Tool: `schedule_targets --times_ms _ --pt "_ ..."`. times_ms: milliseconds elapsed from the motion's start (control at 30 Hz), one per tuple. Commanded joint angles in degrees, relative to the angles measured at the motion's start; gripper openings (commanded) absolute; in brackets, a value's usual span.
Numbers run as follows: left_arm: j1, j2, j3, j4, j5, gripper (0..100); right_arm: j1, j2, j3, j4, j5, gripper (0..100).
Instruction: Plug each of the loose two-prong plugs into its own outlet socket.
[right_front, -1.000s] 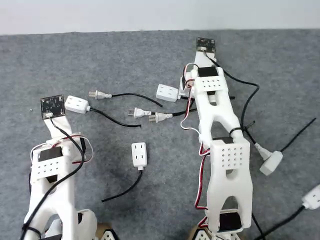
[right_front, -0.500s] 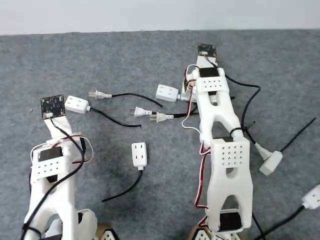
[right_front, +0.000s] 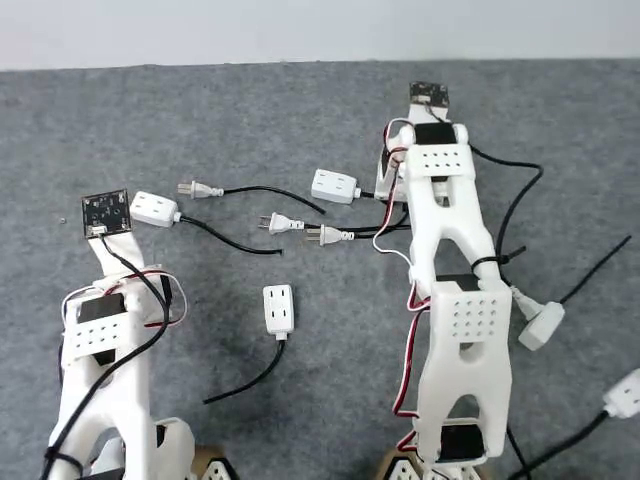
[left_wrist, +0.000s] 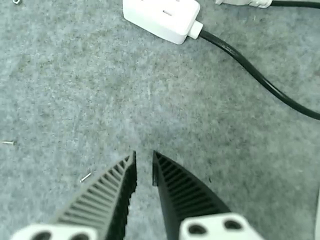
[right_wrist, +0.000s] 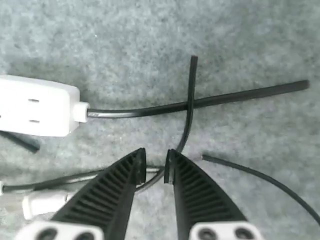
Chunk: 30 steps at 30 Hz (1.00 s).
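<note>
I am swinging my right arm toward 1 o'clock: against a second ago, its wrist is sitting a little farther out and to the right over the worktop (right_front: 300, 110), while my left arm is keeping the same place. My right end effector (right_wrist: 155, 152) is holding nothing, its jaws only narrowly apart, hovering low over crossing cords (right_wrist: 190, 105) with the mid socket (right_front: 335, 185) at about 9 o'clock from it. That drift is carrying me away from the plugs, not onto one, so I judge the task is barely starting. The right plug (right_front: 323, 236) and mid plug (right_front: 278, 224) are lying prongs-left near 8 o'clock of that wrist, moved by a hair at most, and the left plug (right_front: 200, 189) is lying free just right of the left socket (right_front: 154, 208). None is seated in a socket, and the near socket (right_front: 278, 308) is lying alone toward 6 o'clock. My left end effector (left_wrist: 144, 155) is also narrowly parted and empty, pointing at bare worktop with the left socket toward 12 o'clock, close but not touching.
</note>
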<state>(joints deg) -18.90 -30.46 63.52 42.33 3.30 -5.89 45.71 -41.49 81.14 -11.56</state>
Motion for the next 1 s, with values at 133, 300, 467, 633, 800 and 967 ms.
schedule_targets --times_ms 133,300,467,633,800,967 --pt "-0.2 -1.1 -0.2 -1.1 -0.5 5 2.7 -0.2 -3.1 0.7 0.5 7.1" --pt "-0.2 -1.1 -0.2 -1.1 -0.5 5 2.8 2.5 -3.2 -3.1 0.5 7.1" --pt "-0.2 -1.1 -0.2 -1.1 -0.5 5 3.0 2.9 -2.8 -4.7 0.5 7.1" --pt "-0.2 -1.1 -0.2 -1.1 -0.5 5 2.9 5.1 -3.2 -5.0 0.5 7.1" --pt "-0.2 -1.1 -0.2 -1.1 -0.5 5 2.8 5.1 -3.2 -4.4 0.6 7.1" --pt "-0.2 -1.1 -0.2 -1.1 -0.5 5 2.9 5.1 -3.2 -4.9 0.4 0.2"
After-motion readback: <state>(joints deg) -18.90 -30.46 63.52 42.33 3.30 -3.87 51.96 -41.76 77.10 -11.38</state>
